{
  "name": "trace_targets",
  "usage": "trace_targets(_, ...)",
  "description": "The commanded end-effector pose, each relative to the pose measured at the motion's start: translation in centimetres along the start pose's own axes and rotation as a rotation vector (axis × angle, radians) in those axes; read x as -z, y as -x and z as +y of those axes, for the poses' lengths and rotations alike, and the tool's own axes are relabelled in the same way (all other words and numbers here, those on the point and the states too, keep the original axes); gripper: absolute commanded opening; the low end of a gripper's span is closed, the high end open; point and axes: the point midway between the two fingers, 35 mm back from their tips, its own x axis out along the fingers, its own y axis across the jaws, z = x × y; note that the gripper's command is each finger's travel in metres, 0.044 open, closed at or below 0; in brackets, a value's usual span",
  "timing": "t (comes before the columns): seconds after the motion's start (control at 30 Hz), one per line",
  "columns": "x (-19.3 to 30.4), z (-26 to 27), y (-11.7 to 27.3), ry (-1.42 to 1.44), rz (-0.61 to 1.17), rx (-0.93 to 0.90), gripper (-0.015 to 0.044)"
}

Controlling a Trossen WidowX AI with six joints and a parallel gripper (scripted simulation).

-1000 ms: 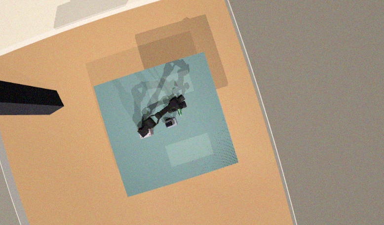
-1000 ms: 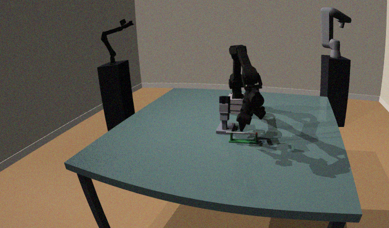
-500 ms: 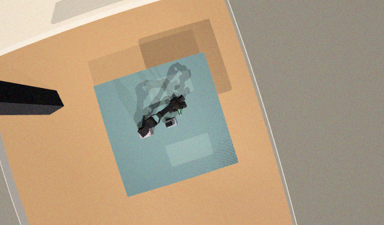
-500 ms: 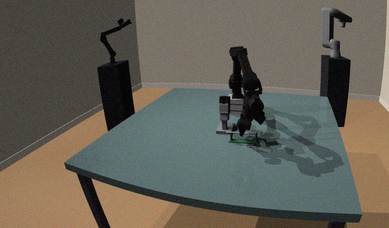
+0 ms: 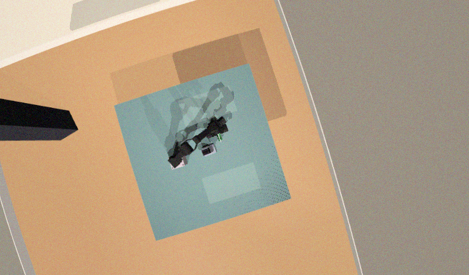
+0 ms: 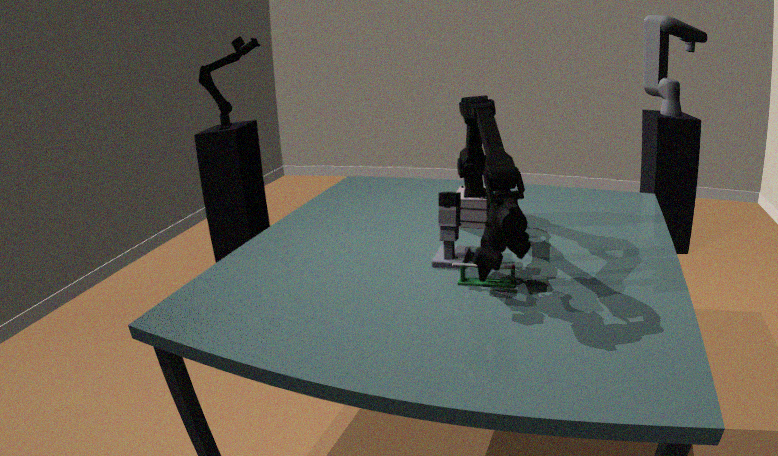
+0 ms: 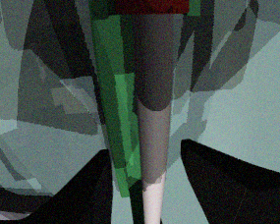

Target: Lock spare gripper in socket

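Note:
A thin white pin [image 6: 457, 263] [image 7: 153, 138] with a red head [image 7: 152, 6] lies level along the top of a green stand [image 6: 469, 282] [image 7: 109, 54] [image 5: 220, 137]. My gripper [image 7: 145, 153] [image 6: 483, 271] is open, pointing down at the stand. Its fingertips stand on either side of the pin, with a gap on both sides in the wrist view. A grey mount base [image 6: 441, 262] is just beside the stand. An upright grey block with a black top [image 6: 448, 216] stands over that base; whether it is the spare gripper seated in the socket is too small to tell.
The blue-green table [image 5: 181, 211] [image 6: 324, 317] carries everything. The arm's own pale base [image 6: 472, 212] [image 5: 177, 166] is behind the mount. Two black pedestals [image 6: 233, 186] [image 6: 669, 169] with other arms stand beyond the table.

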Motion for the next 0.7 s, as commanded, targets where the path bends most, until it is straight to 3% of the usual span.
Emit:
trace_targets(0.0, -0.04, 0.18, -0.50, 0.007, 0.005, -0.007, 0.0180)
trace_targets(0.17, -0.04, 0.18, -0.50, 0.007, 0.005, -0.007, 0.0180)
trace_targets(0.4, -0.04, 0.18, -0.50, 0.007, 0.005, -0.007, 0.0000)
trace_targets(0.67, -0.04, 0.18, -0.50, 0.007, 0.005, -0.007, 0.0000)
